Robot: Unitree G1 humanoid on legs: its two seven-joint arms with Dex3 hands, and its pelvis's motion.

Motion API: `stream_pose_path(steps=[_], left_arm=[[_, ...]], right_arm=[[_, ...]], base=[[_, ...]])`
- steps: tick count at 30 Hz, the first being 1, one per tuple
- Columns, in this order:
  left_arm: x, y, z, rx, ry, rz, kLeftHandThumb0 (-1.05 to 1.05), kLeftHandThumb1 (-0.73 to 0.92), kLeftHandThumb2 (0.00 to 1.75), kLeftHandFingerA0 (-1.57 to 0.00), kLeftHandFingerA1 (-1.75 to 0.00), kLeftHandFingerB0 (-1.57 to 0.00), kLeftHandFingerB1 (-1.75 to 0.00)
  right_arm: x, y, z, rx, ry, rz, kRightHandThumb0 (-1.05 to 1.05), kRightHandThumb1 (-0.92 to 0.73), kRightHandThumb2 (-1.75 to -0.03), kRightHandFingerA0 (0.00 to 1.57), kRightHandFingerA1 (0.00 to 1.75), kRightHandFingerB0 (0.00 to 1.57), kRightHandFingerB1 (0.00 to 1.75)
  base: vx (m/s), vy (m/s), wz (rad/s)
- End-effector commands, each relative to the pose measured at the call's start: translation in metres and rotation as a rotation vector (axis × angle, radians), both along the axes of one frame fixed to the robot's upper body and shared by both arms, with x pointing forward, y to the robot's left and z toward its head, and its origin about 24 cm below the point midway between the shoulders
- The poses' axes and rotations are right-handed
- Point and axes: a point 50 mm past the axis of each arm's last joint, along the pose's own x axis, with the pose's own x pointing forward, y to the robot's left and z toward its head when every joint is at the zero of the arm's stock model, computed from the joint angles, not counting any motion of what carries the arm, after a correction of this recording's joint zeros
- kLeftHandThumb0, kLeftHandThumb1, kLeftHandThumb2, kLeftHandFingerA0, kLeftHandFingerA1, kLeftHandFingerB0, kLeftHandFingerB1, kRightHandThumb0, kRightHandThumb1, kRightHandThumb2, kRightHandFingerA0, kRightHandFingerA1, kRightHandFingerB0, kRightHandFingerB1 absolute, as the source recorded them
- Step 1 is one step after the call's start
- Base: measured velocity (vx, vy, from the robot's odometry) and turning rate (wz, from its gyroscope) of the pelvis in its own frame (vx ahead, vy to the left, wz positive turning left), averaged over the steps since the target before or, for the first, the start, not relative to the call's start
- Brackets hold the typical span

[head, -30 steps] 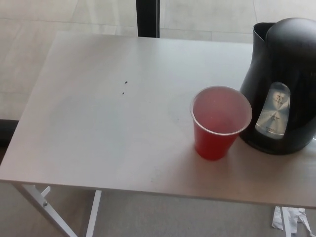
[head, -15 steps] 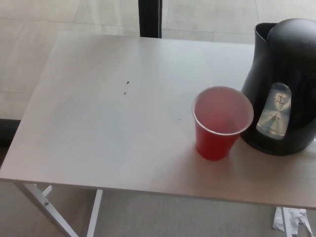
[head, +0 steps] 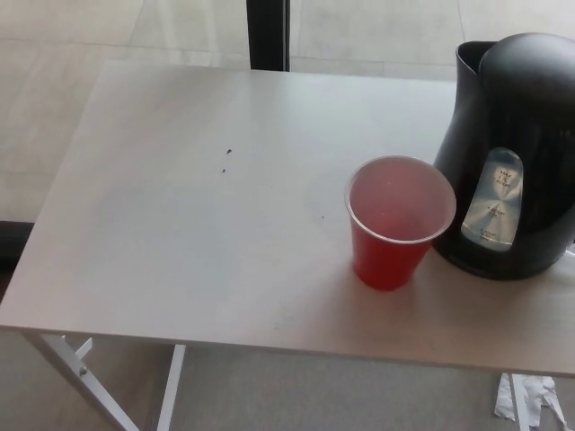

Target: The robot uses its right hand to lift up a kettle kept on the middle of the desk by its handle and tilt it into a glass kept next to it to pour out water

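Nothing is gripping yet: neither hand is showing in the head view.
On the pale rectangular table (head: 180, 224), the red plastic cup (head: 395, 224) is touching the upright black plastic kettle (head: 512, 153) at its 3 o'clock; a careless lift is risking knocking it over.

Robot body: not in view.
No part of the robot shows in the head view. The left hand and the right hand are both out of the picture, as are the forearms, so the body's colours, shapes, cables, screws and markings cannot be told from this moment.
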Motion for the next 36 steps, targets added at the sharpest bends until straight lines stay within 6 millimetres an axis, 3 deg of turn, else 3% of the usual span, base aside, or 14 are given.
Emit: stream_pose_path(steps=[1,3,5,6,12,13,14,17,19,20,21,24,28,36], left_arm=[[-0.009,0.006,0.005,0.043,0.018,0.000,-1.05,0.77,0.91,-1.21,-1.08,-0.76,-1.50],[-0.011,0.005,0.003,0.107,0.106,-0.044,-1.05,0.61,1.32,-1.15,-1.21,-0.73,-1.50],[-0.014,0.005,0.002,0.140,0.157,-0.065,-1.05,0.59,1.32,-1.15,-1.23,-0.72,-1.52],[-0.018,0.004,0.001,0.161,0.200,-0.087,-1.05,0.60,1.33,-1.09,-1.30,-0.72,-1.55],[-0.022,0.006,0.002,0.194,0.246,-0.117,-1.05,0.70,1.06,-1.18,-1.23,-0.64,-1.75],[-0.022,0.007,0.003,0.201,0.246,-0.120,-1.05,0.71,1.01,-1.19,-1.23,-0.66,-1.75],[-0.022,0.007,0.003,0.193,0.252,-0.121,-1.05,0.73,0.96,-1.13,-1.29,-0.68,-1.75],[-0.022,0.006,0.001,0.195,0.263,-0.132,-1.05,0.69,1.03,-1.10,-1.32,-0.64,-1.75],[-0.022,0.007,0.000,0.177,0.268,-0.122,-1.05,0.57,1.25,-1.09,-1.35,-0.67,-1.75],[-0.022,0.007,0.000,0.164,0.263,-0.115,-1.05,0.71,0.96,-1.13,-1.29,-0.69,-1.75],[-0.023,0.007,0.000,0.164,0.265,-0.116,-1.05,0.57,1.26,-1.11,-1.36,-0.72,-1.75],[-0.024,0.006,-0.001,0.170,0.275,-0.113,-1.05,0.71,0.99,-1.15,-1.29,-0.71,-1.75],[-0.022,0.006,-0.004,0.117,0.227,-0.066,-1.05,0.66,0.98,-1.15,-1.26,-0.67,-1.75],[-0.021,0.005,-0.004,0.102,0.191,-0.067,-1.05,0.63,0.99,-1.05,-1.34,-0.58,-1.75]], right_arm=[[-0.075,-0.022,-0.028,0.187,-0.400,-0.800,-0.45,-0.65,-0.60,0.50,1.29,0.00,0.40],[-0.069,-0.016,-0.046,0.196,-0.280,-0.741,-0.50,-0.60,-0.62,0.59,1.21,0.00,0.39],[-0.069,-0.010,-0.056,0.171,-0.160,-0.632,-0.55,-0.70,-0.60,0.29,1.01,0.00,0.20],[-0.074,-0.007,-0.061,0.170,-0.101,-0.595,-0.61,-0.52,-0.82,0.61,1.05,0.00,0.35],[-0.073,0.005,-0.076,0.153,0.088,-0.462,-0.63,-0.65,-0.60,0.29,0.86,0.00,0.39],[-0.069,0.005,-0.076,0.154,0.088,-0.462,-0.65,-0.51,-0.87,0.33,0.74,0.00,0.39],[-0.066,0.005,-0.075,0.154,0.084,-0.459,-0.61,-0.65,-0.60,0.60,1.13,0.00,0.42],[-0.064,0.004,-0.073,0.153,0.081,-0.452,-0.62,-0.64,-0.59,0.45,1.08,0.00,0.43],[-0.064,0.003,-0.072,0.139,0.078,-0.422,-0.61,-0.63,-0.60,0.71,1.28,0.00,0.45],[-0.063,0.003,-0.071,0.135,0.084,-0.422,-0.62,-0.62,-0.59,0.78,1.35,0.00,0.54],[-0.063,0.003,-0.071,0.131,0.086,-0.421,-0.65,-0.52,-0.84,0.91,1.22,0.02,0.55],[-0.058,0.004,-0.069,0.094,0.097,-0.380,-0.62,-0.64,-0.59,0.98,1.23,0.00,0.59],[-0.047,0.006,-0.067,0.065,0.087,-0.333,-0.69,-0.57,-0.79,0.76,0.92,0.00,0.58],[-0.032,0.003,-0.060,0.079,0.035,-0.334,-0.67,-0.63,-0.59,1.10,1.25,0.00,0.67]], base=[[0.00,0.000,0.00],[0.00,0.000,0.00],[0.00,0.000,0.00],[0.00,0.000,0.00],[0.00,0.000,0.00],[0.00,0.000,0.00],[0.00,0.000,0.00],[0.00,0.000,0.00],[0.00,0.000,0.00],[0.00,0.000,0.00],[0.00,0.000,0.00],[0.00,0.000,0.00],[0.00,0.000,0.00],[0.00,0.000,0.00]])
